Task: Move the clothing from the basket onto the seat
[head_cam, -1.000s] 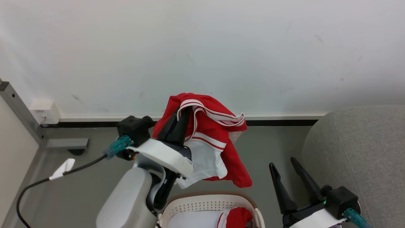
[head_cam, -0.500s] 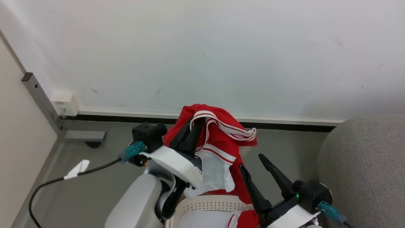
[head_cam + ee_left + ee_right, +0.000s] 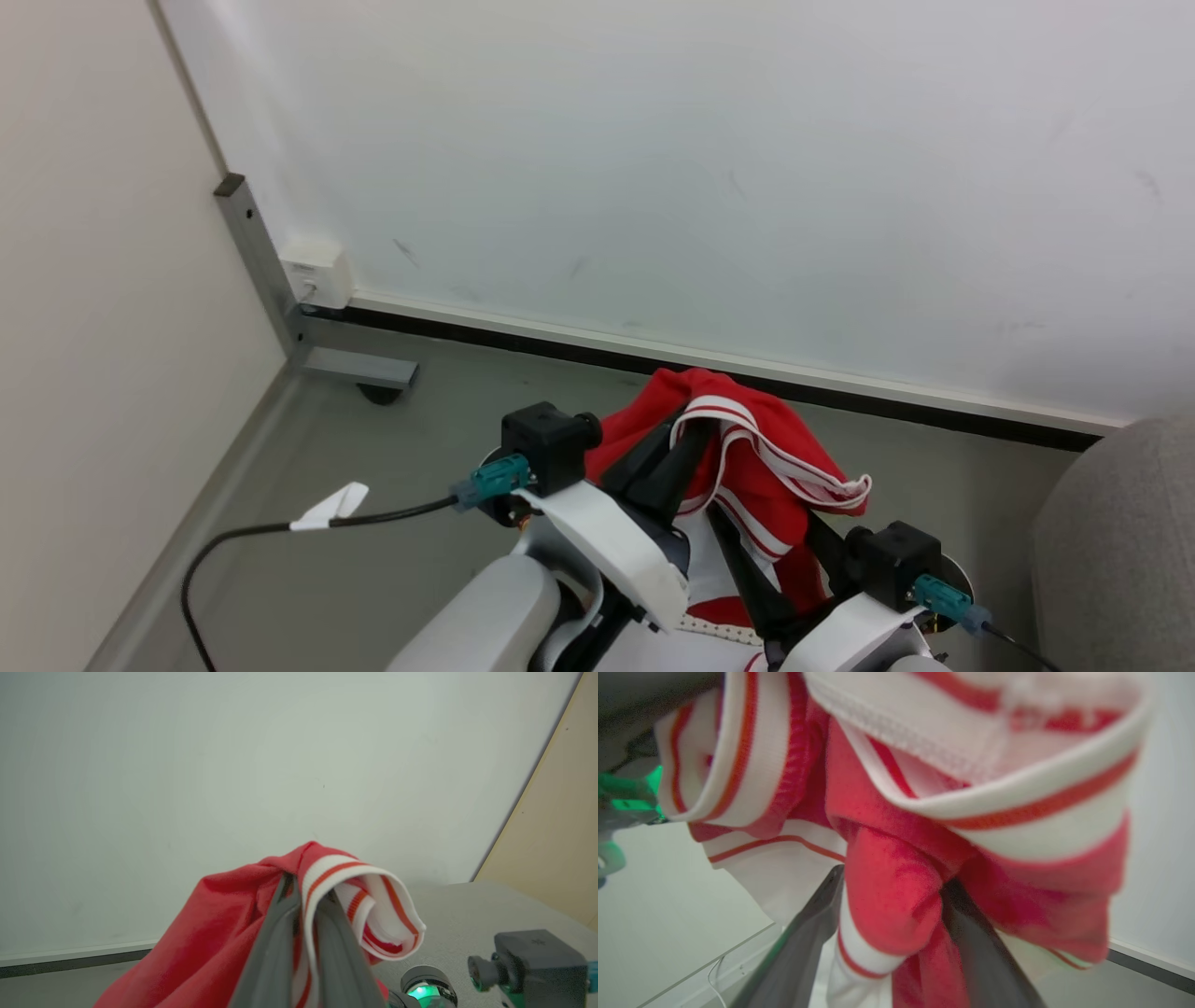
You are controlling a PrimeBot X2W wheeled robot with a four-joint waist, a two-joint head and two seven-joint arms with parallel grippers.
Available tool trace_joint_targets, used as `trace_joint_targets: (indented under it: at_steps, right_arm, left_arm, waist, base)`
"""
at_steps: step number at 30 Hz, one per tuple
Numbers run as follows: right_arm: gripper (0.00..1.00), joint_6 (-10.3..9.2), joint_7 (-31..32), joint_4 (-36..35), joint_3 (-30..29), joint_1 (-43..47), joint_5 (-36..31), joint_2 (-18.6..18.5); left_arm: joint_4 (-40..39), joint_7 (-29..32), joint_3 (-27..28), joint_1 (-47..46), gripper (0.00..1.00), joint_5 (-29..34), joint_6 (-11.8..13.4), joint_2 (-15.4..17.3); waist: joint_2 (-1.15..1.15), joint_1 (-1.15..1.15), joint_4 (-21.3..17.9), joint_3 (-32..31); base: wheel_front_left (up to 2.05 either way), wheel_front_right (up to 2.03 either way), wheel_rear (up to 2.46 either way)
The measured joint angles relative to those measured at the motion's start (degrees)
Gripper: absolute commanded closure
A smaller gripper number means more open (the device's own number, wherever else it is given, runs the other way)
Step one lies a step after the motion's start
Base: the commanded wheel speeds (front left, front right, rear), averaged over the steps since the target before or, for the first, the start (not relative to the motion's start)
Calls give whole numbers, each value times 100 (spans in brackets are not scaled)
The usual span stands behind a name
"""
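- the pale wall (image 3: 700, 187) stands beyond the tips of both pairs of jaws, with a dark skirting strip along its foot.
- the grey-green floor (image 3: 373, 579) lies under and ahead of both jaws.
- the seat (image 3: 1120, 560), grey and rounded, is well off to the outer side of the right jaws, with nothing on the part that shows.
- the clothing (image 3: 747, 439), one red garment with white striped trim, is bunched up in the air over the tips of the left jaws and drapes down across the right ones; it is clear of the seat.
- the basket (image 3: 724, 636) shows as a sliver of perforated cream wall low between the two pairs of jaws, beneath the hanging garment.
- the left gripper (image 3: 686, 434) has its jaws clenched on the garment's striped band, fingers pointing up; in the left wrist view the band folds over the tips of that gripper (image 3: 306, 891).
- the right gripper (image 3: 761, 523) has its jaws spread wide, and a red fold hangs between the fingers in its own view (image 3: 892, 891), not pinched.
- a black cable (image 3: 392, 513) with a white tag trails away on the outer side of the left jaws.
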Motion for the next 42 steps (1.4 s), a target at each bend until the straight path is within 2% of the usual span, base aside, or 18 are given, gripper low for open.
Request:
trace_joint_targets:
  at_steps: [10, 11, 12, 13, 23, 27, 28, 29, 30, 31, 38, 42]
  right_arm:
    - [0, 0, 0, 855, 261, -197, 344, 11]
    - [24, 0, 0, 866, 281, -213, 376, 14]
    - [69, 0, 0, 868, 291, -236, 410, 16]
    - [100, 0, 0, 859, 289, -255, 443, 20]
    - [100, 0, 1, 644, 257, -281, 524, 5]
    - [100, 0, 1, 464, -13, -272, 481, -11]
    - [100, 0, 1, 409, -97, -258, 444, -25]
    - [100, 0, 1, 409, -97, -258, 444, -25]
    - [100, 0, 1, 308, -268, -211, 367, -63]
    - [100, 0, 2, 252, -352, -173, 318, -88]
    - [100, 0, 2, -204, -1144, 43, 14, -222]
    - [100, 0, 2, -455, -1478, 149, -198, -311]
  left_arm:
    - [-136, -3, -511, -138, 100, -334, 208, 1]
    - [-132, -7, -519, -146, 100, -337, 212, 2]
    - [-125, -12, -523, -152, 100, -347, 219, 1]
    - [-115, -22, -526, -157, 100, -355, 238, 1]
    - [15, -152, -411, -163, 100, -428, 350, 36]
    - [100, -198, -348, -66, 100, -516, 390, 110]
    - [111, -205, -347, -30, 84, -519, 396, 119]
    - [111, -205, -347, -30, 84, -519, 396, 119]
    - [123, -233, -382, 35, 39, -524, 386, 133]
    - [125, -247, -423, 64, 0, -523, 375, 141]
    - [77, -331, -699, 277, 0, -465, 210, 143]
    - [-1, -415, -758, 377, 0, -313, 200, 151]
  waist:
    - [0, 0, 506, -61]
    - [0, 0, 522, -67]
    - [0, 0, 529, -70]
    - [0, 0, 530, -71]
    - [0, 0, 360, -65]
    - [0, 0, 228, -38]
    - [0, 0, 194, -27]
    - [0, 0, 194, -27]
    - [0, 0, 129, -2]
    - [0, 0, 97, 12]
    - [0, 0, -179, 118]
    - [0, 0, -411, 175]
  base:
    - [0, 0, 0]
    - [0, 0, 0]
    - [0, 0, 0]
    - [0, 0, 0]
    - [0, 0, 0]
    - [0, 0, 0]
    - [0, 0, 0]
    - [0, 0, 0]
    - [0, 0, 0]
    - [0, 0, 0]
    - [0, 0, 0]
    - [0, 0, 0]
